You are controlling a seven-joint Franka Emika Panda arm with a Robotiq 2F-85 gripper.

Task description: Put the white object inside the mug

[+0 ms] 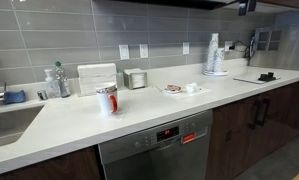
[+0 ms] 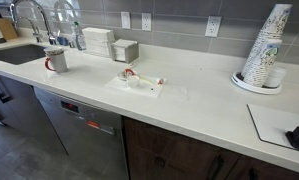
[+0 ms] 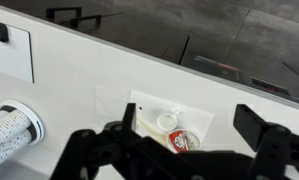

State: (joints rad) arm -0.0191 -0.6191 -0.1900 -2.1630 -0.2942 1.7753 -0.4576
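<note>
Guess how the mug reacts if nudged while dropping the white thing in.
Mug stands upright, taller than wide, so a high nudge could tip it. Counter looks smooth; a low nudge likely slides it.

In an exterior view the camera stood near the sink (image 1: 4,125) end, facing along the countertop (image 1: 139,115); in an exterior view from the paper-cup stack (image 2: 264,45) end, it faced back. The wrist view looked down closely. All shared the white tray (image 3: 149,105).

Even, bright indoor light; soft glare on white countertop (image 1: 139,115); low-resolution frames; wrist view dimmer, tool (image 3: 189,150) blurred.
</note>
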